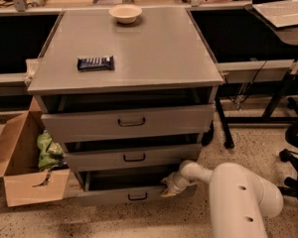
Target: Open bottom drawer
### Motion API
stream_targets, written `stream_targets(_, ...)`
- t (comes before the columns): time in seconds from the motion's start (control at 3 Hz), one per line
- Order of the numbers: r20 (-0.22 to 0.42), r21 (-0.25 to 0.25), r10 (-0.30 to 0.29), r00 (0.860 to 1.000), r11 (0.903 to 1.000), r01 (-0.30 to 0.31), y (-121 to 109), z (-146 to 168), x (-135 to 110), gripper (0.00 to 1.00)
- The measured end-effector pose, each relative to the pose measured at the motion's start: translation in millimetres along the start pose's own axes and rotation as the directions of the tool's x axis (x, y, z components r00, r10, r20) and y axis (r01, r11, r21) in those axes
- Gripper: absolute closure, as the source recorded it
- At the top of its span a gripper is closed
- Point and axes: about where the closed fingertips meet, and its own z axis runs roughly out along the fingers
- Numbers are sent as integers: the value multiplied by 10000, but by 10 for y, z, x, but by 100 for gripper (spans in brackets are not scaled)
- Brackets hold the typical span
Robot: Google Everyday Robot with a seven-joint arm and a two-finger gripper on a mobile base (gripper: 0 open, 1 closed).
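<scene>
The grey cabinet has three drawers, all pulled out somewhat. The bottom drawer [109,196] is lowest, with a shallow front and a small dark loop handle [137,197]; a dark gap shows above its front. My gripper [168,188] is at the drawer's right end, at the top edge of its front, on the end of my white arm [238,192] that reaches in from the lower right. The top drawer [129,122] and middle drawer [131,157] stand above it.
A dark snack bar [95,62] and a beige bowl [125,13] lie on the cabinet top. An open cardboard box [20,167] with a green bag [48,150] stands at the left on the floor. Table legs and a chair base are at the right.
</scene>
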Motion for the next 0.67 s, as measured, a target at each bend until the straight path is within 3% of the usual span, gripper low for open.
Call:
stream_targets(0.33, 0, -1, 0, 10000, 10000, 0, 0, 1, 0, 4)
stream_targets(0.67, 1, -1, 0, 10000, 10000, 0, 1, 1, 0, 0)
